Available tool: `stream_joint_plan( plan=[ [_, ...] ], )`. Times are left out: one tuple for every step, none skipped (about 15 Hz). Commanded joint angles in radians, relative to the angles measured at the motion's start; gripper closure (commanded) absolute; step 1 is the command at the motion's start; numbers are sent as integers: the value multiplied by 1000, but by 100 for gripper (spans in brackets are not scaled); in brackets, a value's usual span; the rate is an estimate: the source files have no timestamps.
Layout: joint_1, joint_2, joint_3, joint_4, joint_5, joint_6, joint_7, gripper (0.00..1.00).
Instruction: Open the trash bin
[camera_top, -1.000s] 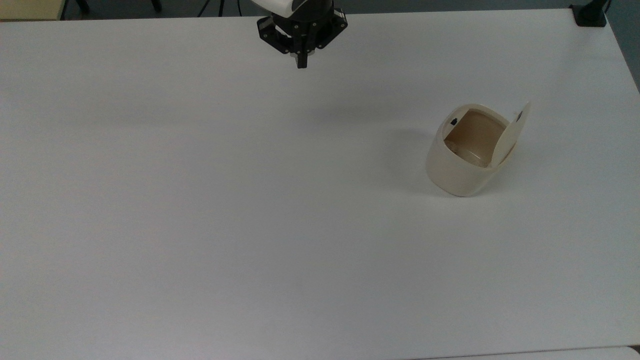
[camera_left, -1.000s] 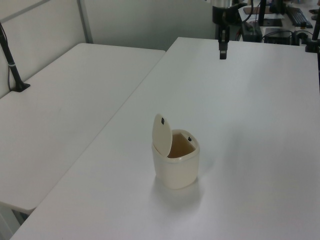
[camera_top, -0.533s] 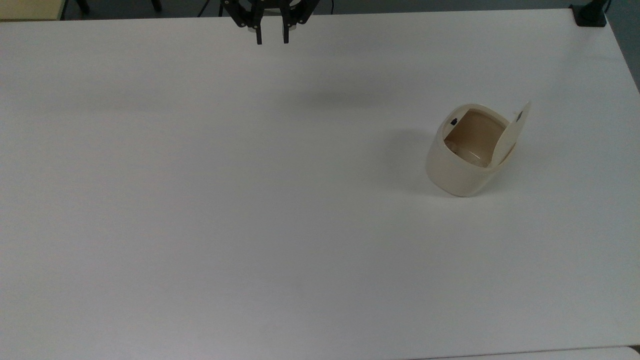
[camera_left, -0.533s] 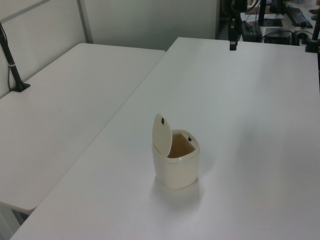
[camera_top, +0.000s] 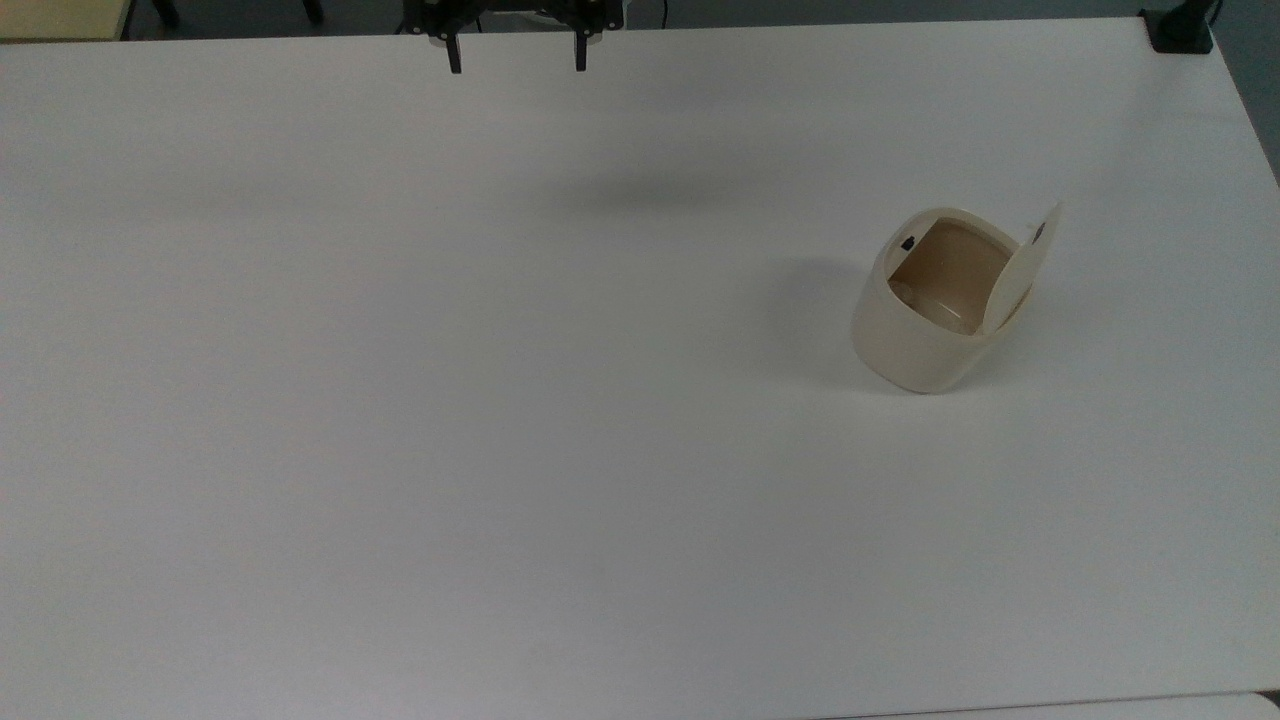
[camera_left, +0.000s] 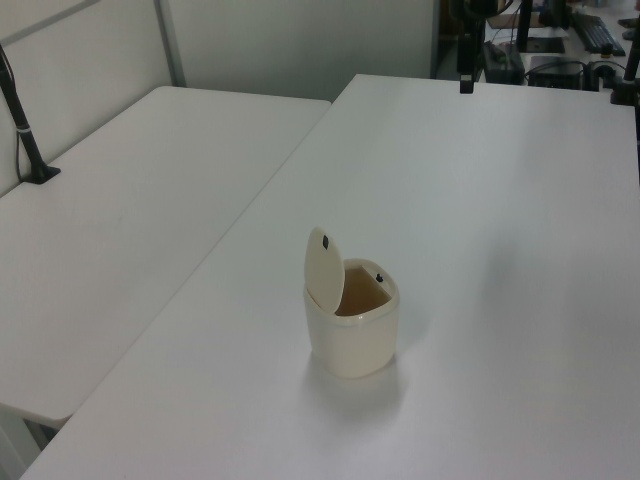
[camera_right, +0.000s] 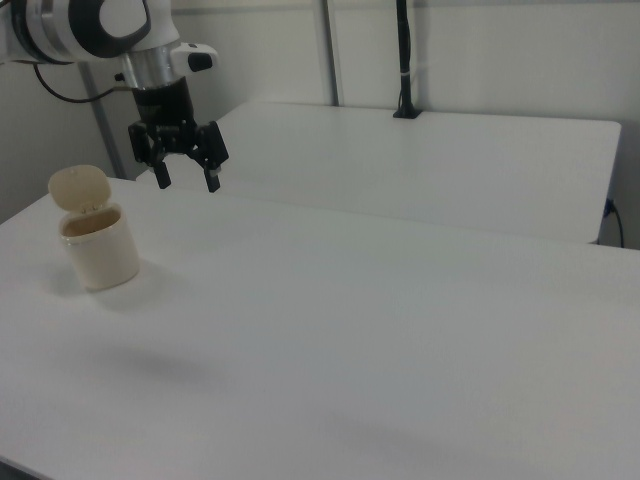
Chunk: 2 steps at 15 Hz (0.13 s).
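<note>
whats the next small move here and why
Probably none beyond holding clear. The bin already stands with its lid swung up and the tan inside showing. The gripper hangs in the air apart from it, jaws spread and empty, near the table's far edge in the top view. The opening looks done, so I'd park the arm there.

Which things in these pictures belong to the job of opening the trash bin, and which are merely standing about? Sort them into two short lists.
Belongs to the job:
- the trash bin, its lid already standing up
- the small black button at its rim
- the gripper, open and held apart from the bin

Merely there:
- the white table
- the neighbouring table
- the black pole
</note>
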Motion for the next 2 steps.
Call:
stream_joint_plan(
  plan=[
    [12,-26,-10,-21,-14,-2,19,0],
    [12,-26,-10,-21,-14,0,19,0]
  ],
)
